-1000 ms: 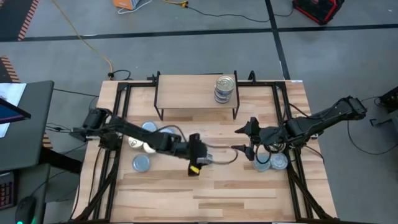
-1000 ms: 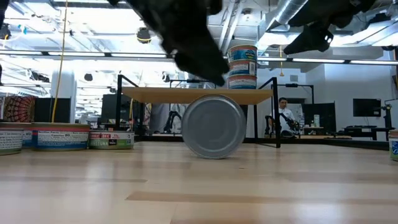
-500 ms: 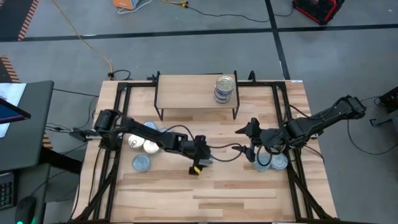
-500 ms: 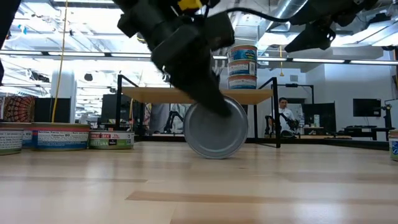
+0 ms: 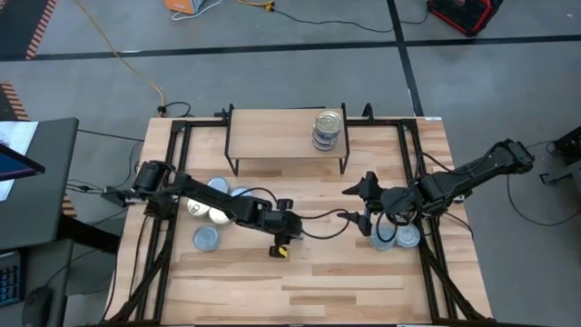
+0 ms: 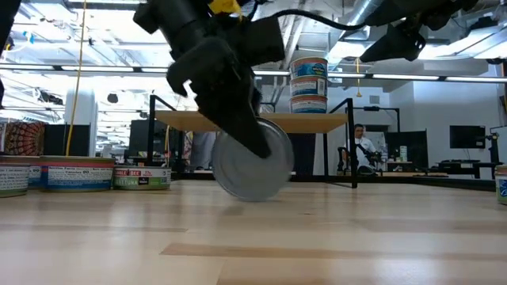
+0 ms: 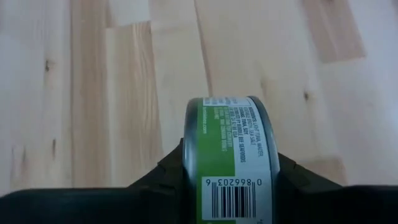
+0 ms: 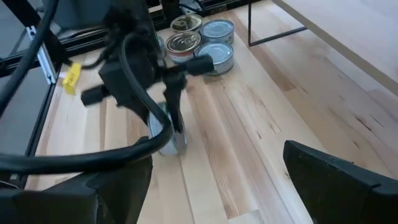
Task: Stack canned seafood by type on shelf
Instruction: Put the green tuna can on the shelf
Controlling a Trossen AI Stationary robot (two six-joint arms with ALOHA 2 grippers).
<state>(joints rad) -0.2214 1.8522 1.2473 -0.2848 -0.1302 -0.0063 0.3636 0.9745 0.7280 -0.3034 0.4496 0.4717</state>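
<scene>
Three tins (image 5: pixel 328 129) stand stacked on the shelf (image 5: pixel 272 134), toward its right end; the rest of its top is bare, so by my judgement the sorting has only begun. In front of the shelf, near the tabletop's (image 5: pixel 309 282) middle, the left pincer (image 5: pixel 283 238) has its fingers (image 7: pixel 168 177) pressed on both flat faces of a tin on edge (image 6: pixel 252 158), rim down at the wood. The green label and barcode show between the fingers, so it is gripped. Left of that, in front of the shelf's left leg, a group of tins (image 5: pixel 211 209) waits, and more tins (image 5: pixel 397 235) sit in front of the shelf's right leg, under the right arm. The right pincer (image 5: pixel 356 204) hangs there with its fingers spread wide and nothing between them.

Still to do: lift this tin to the shelf and bring the others by kind.

The right-hand tins are partly covered by the arm, so their number and labels are unclear. The gripped tin still touches the wood.
</scene>
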